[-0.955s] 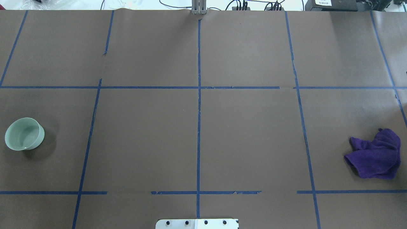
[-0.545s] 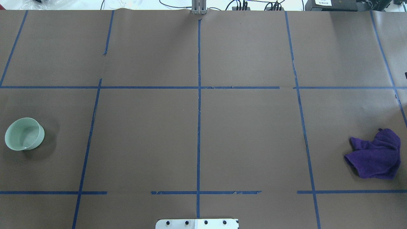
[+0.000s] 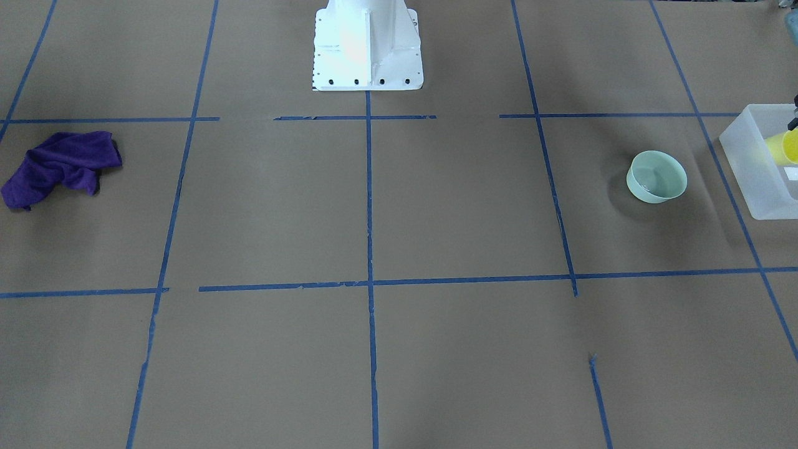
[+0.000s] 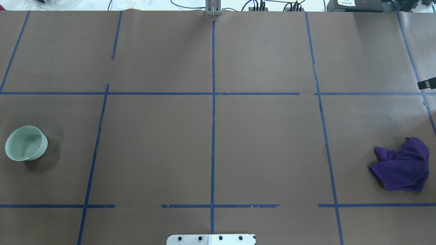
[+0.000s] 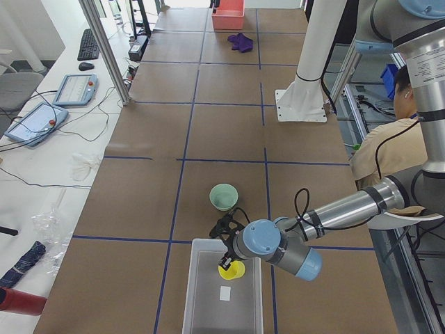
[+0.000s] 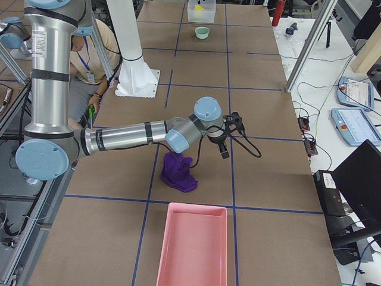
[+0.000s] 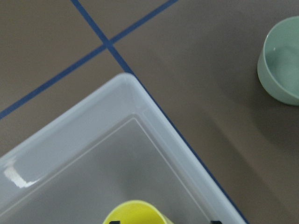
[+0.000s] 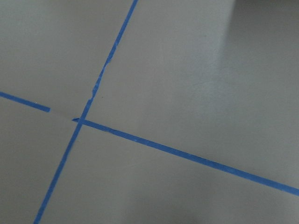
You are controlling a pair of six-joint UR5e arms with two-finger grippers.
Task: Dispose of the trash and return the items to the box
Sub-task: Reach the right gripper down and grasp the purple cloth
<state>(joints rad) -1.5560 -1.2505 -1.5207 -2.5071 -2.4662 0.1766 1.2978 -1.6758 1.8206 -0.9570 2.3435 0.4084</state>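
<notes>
- Front-facing view: a mint-green bowl (image 3: 656,178) is seen upright on the desk (image 3: 436,218), near the frosted box (image 3: 745,156) but apart from it. A yellow cup (image 3: 787,148) is seen tilted within the box.
- Overhead view: a purple cloth (image 4: 402,165) is noted crumpled at the desk's right end.
- Left-end view: the left tool (image 5: 226,263) is held at the cup; whether it is clenched cannot be told.
- Right-end view: the right tool (image 6: 225,146) is held near the cloth without touching it; its grip cannot be told.

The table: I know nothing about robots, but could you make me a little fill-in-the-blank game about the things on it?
1. The cup in the frosted bin is ___.
2. The green bowl, outside the bin, stands upright and ___.
3. The crumpled cloth is ___.
4. The tray at the table's end is ___.
Missing words: yellow; empty; purple; pink.
</notes>
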